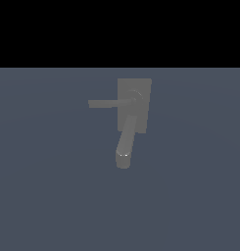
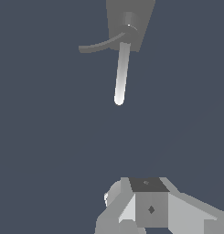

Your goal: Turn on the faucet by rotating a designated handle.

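Observation:
The faucet [image 1: 134, 105] is a matte grey fixture with a flat rectangular base plate on a blue-grey surface. Its thick rounded spout [image 1: 125, 144] points toward the camera in the exterior view. The handle [image 1: 107, 103], a thin flat bar, runs from a small round hub [image 1: 136, 96] toward the exterior view's left. The wrist view shows the faucet [image 2: 131, 18], its spout [image 2: 121, 75] and the handle [image 2: 97, 45] at a distance. My gripper [image 2: 150, 203] shows only as grey blocks at the frame edge, well apart from the faucet. Its jaws cannot be made out. The arm is out of the exterior view.
The blue-grey floor [image 1: 53, 196] spreads flat around the faucet. A black band [image 1: 119, 29] fills the exterior view beyond the floor's far edge.

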`<action>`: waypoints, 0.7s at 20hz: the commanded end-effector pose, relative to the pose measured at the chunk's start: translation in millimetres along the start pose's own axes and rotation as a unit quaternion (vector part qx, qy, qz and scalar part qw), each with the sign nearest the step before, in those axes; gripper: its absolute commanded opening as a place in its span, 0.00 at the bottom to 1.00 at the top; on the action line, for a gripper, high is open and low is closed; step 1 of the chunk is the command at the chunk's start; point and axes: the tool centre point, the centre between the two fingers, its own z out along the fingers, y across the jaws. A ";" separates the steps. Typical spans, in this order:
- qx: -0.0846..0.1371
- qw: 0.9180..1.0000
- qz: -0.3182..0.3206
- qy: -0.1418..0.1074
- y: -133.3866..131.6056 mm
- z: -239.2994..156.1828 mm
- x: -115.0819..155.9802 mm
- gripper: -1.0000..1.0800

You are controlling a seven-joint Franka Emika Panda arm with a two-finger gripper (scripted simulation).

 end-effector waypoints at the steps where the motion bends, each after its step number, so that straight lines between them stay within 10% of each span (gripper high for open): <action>1: 0.000 1.000 0.000 0.000 0.0 0.0 0.0 0.00; 14: -0.057 0.998 -0.013 -0.019 18.1 14.1 10.3 0.00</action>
